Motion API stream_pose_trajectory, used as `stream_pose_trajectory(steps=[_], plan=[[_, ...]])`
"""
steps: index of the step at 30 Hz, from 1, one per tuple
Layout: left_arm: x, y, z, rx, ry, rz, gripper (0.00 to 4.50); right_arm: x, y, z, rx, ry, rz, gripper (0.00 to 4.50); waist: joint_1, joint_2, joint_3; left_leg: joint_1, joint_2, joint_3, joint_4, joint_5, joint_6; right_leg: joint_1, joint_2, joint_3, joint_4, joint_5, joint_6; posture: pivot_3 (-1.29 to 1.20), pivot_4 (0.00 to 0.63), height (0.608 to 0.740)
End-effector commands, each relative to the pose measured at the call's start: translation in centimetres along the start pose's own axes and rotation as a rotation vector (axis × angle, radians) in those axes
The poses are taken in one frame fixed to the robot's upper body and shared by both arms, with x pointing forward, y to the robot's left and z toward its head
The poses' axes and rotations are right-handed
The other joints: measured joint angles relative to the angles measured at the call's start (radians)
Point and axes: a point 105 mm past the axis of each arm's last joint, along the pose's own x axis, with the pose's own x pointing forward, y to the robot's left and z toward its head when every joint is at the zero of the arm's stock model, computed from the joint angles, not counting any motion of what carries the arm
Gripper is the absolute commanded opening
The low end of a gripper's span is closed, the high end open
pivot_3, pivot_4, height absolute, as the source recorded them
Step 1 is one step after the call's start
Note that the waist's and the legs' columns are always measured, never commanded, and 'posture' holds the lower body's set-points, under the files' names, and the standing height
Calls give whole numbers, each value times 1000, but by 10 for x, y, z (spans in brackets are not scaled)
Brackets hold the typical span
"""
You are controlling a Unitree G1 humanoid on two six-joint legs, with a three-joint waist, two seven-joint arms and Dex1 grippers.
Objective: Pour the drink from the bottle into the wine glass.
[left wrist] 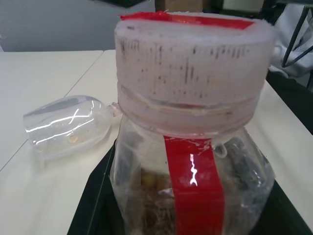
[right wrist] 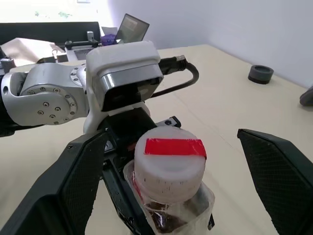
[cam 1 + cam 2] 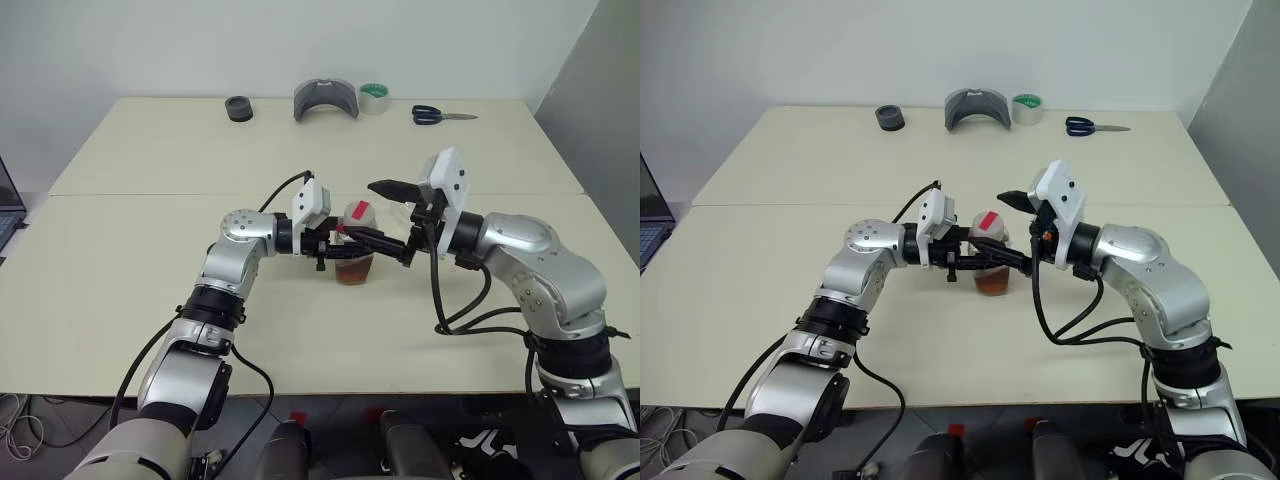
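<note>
The bottle (image 3: 355,266) is held upright above the middle of the table, with reddish-brown drink (image 3: 992,283) low inside it. Its white cap (image 2: 168,164) with a red strip is on. My left gripper (image 3: 336,246) is shut on the bottle's body from the left, its black fingers (image 1: 93,215) on either side. My right gripper (image 3: 387,216) is open at cap height, just right of the bottle. Its jaws stand wide on both sides of the cap without touching it. The wine glass (image 1: 63,126) shows as a clear rounded bowl that looks tipped on its side beyond the bottle.
Along the table's far edge lie a black round part (image 3: 239,108), a grey curved piece (image 3: 325,98), a tape roll (image 3: 374,97) and scissors (image 3: 440,116). A laptop (image 3: 8,205) sits at the left edge. A seam (image 3: 150,194) crosses the tabletop.
</note>
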Motion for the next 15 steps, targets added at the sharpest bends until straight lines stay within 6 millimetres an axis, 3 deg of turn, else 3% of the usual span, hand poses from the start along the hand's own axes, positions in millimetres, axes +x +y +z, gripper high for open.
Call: stream_pose_trajectory(steps=[1,8,15], plan=[[-2,5,20,56,-44,8,1734,6,8,14,-81,-53,-37,4500,-1,0,0,0,0,0,0,0,0,0,0,0,0,0,0,0,150,740],[-1,6,20,51,-44,9,1734,17,0,6,-129,-40,-120,4500,0,0,0,0,0,0,0,0,0,0,0,0,1,0,0,0,150,740],[-2,6,20,50,-47,14,1734,7,-13,4,-108,-40,-188,4500,0,0,0,0,0,0,0,0,0,0,0,0,0,0,0,0,150,740]])
